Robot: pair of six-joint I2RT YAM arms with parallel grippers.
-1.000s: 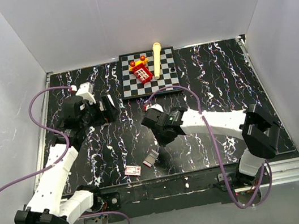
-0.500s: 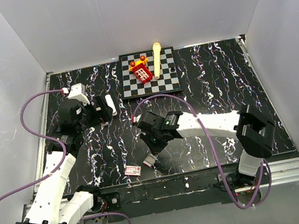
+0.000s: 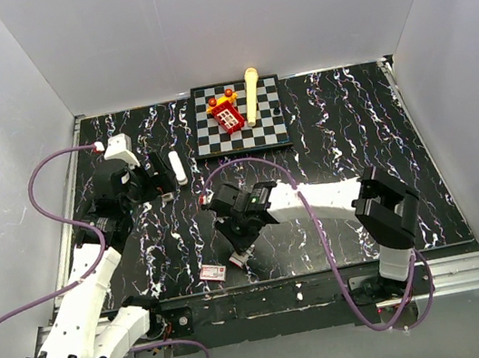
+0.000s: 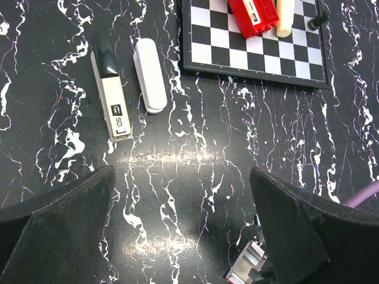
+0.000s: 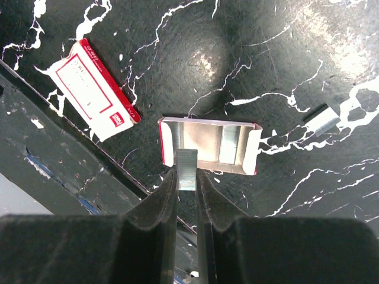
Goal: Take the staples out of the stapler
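Note:
The stapler (image 4: 110, 89), silver-grey with a black end, lies flat on the black marbled table, beside a white rounded stick (image 4: 149, 74). My left gripper (image 4: 183, 236) is open and empty, hovering nearer than the stapler and clear of it. My right gripper (image 5: 187, 180) is shut on a short silvery strip of staples (image 5: 187, 167), held just over the near edge of an open red-and-white tray (image 5: 208, 144). Another loose staple strip (image 5: 323, 120) lies on the table to the right. In the top view the right gripper (image 3: 237, 233) is near the table's front edge.
A red-and-white box sleeve (image 5: 92, 89) lies left of the tray, close to the table's front edge (image 5: 71, 160). A chessboard (image 3: 214, 137) at the back holds a red toy (image 3: 228, 115) and a yellow stick (image 3: 251, 94). White walls enclose the table.
My right gripper has moved left and toward the front edge, ending over the open tray with the strip in it. My left arm has drawn slightly left, uncovering the white stick.

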